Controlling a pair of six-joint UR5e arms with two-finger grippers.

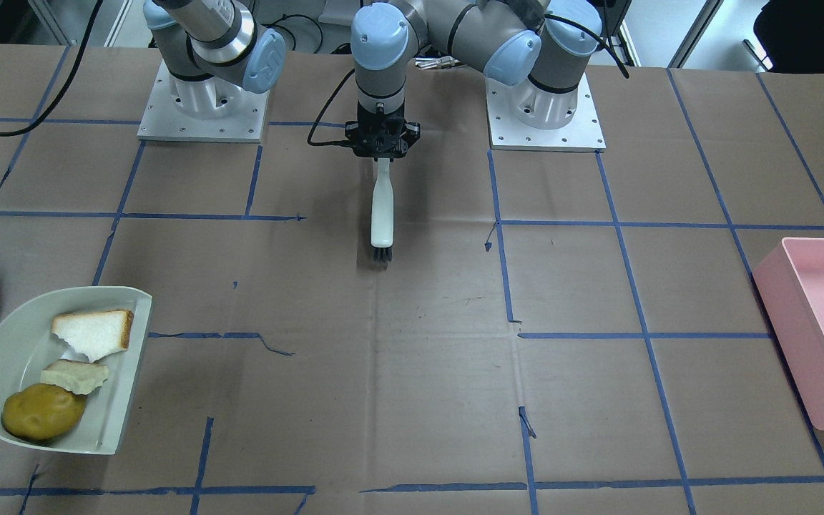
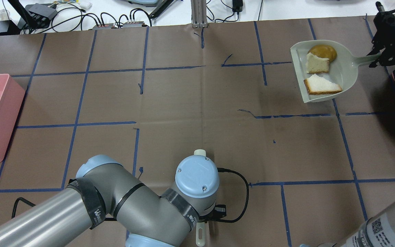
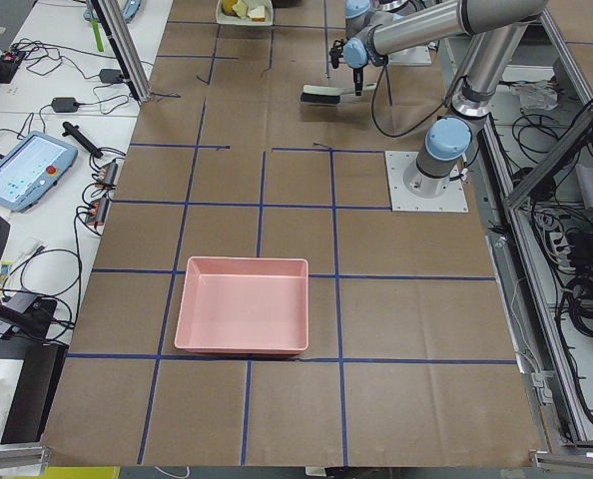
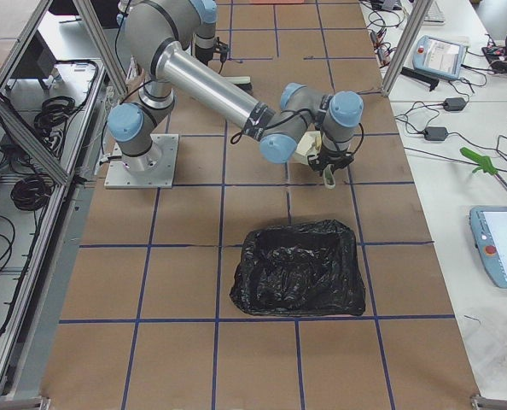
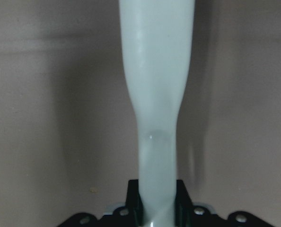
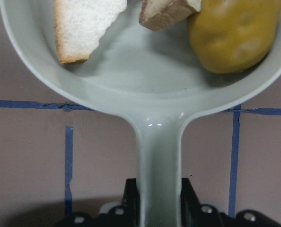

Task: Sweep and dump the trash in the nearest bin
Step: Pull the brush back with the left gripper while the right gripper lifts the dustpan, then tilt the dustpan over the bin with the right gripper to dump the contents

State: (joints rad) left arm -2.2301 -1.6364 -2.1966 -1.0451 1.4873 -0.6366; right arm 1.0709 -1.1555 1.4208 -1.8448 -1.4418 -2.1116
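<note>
The left arm (image 2: 115,206) reaches in from seven o'clock, elbow bent, wrist at six o'clock. The left gripper (image 1: 382,156) is clamped on the brush (image 1: 381,207) handle. The right gripper (image 2: 378,58), far out at two o'clock, grips the dustpan (image 2: 348,68) handle.

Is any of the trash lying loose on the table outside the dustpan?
No, the potato lump and both bread slices all lie inside the dustpan.
</note>
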